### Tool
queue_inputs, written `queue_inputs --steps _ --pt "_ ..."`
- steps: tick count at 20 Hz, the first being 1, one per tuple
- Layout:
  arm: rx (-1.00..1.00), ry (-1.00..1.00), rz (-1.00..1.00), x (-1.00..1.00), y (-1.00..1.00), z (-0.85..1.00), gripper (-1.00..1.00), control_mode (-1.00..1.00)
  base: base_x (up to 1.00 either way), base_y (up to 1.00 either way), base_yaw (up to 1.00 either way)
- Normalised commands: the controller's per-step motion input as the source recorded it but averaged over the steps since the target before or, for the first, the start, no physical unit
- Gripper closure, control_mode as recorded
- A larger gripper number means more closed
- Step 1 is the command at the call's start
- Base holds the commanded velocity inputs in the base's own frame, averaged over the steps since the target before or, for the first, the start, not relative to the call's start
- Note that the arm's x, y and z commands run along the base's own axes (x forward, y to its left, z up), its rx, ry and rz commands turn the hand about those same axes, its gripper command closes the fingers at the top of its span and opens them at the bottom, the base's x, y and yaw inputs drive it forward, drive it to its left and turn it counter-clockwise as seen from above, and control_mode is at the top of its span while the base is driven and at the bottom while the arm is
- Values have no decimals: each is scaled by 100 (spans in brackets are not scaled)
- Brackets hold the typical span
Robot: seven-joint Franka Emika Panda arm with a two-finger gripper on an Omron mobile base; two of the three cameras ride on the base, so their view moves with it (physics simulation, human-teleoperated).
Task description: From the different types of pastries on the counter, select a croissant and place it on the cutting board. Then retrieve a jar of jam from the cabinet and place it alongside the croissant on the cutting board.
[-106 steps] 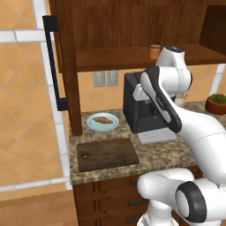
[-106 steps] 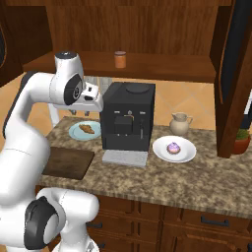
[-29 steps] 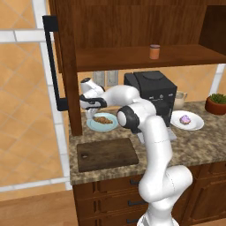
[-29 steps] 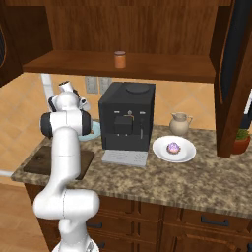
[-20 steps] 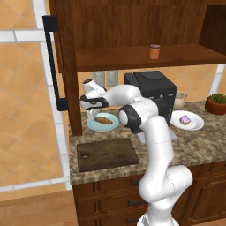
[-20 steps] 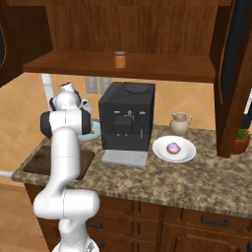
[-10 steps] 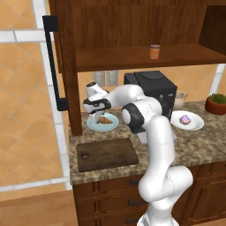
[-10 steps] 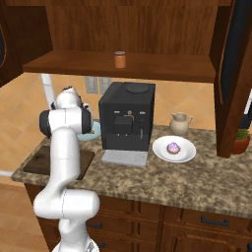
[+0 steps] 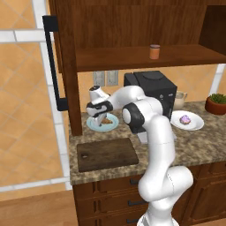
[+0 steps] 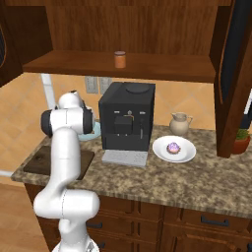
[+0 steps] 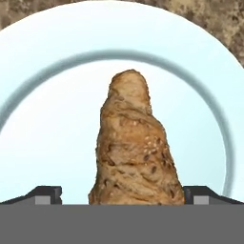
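Observation:
The golden-brown croissant (image 11: 133, 147) lies on a round light blue plate (image 11: 43, 119) at the back left of the counter (image 9: 194, 141). My gripper (image 11: 122, 195) is low over it, open, with one dark fingertip (image 11: 45, 194) on each side of the pastry's near end. From the left base view the gripper (image 9: 99, 115) hangs just above the croissant (image 9: 106, 119). The dark cutting board (image 9: 107, 153) lies bare in front of the plate. The orange-red jam jar (image 9: 154, 51) stands on the cabinet shelf (image 9: 145, 59). The pink-purple frosted pastry (image 9: 185, 118) sits on a white plate.
A black coffee machine (image 9: 152, 88) stands right of the blue plate, with a cream pitcher (image 9: 180, 100) and a potted plant (image 9: 217, 102) farther right. The open cabinet door with its black handle (image 9: 52, 62) stands at the left.
Over the last second the hand has sunk lower toward the blue plate and croissant. Several seconds ago the arm was raised in front of the coffee machine.

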Motion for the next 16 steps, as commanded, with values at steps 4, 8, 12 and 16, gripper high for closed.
queue_inputs --steps 4,8,12,16 --pt "0 0 0 6 0 -10 100 -100 0 0 0" --pt "0 0 0 0 0 0 100 -100 0 0 0" --pt "3 0 0 -11 -15 0 100 -100 0 0 0" --pt "0 0 1 -58 -1 28 100 -100 0 0 0"
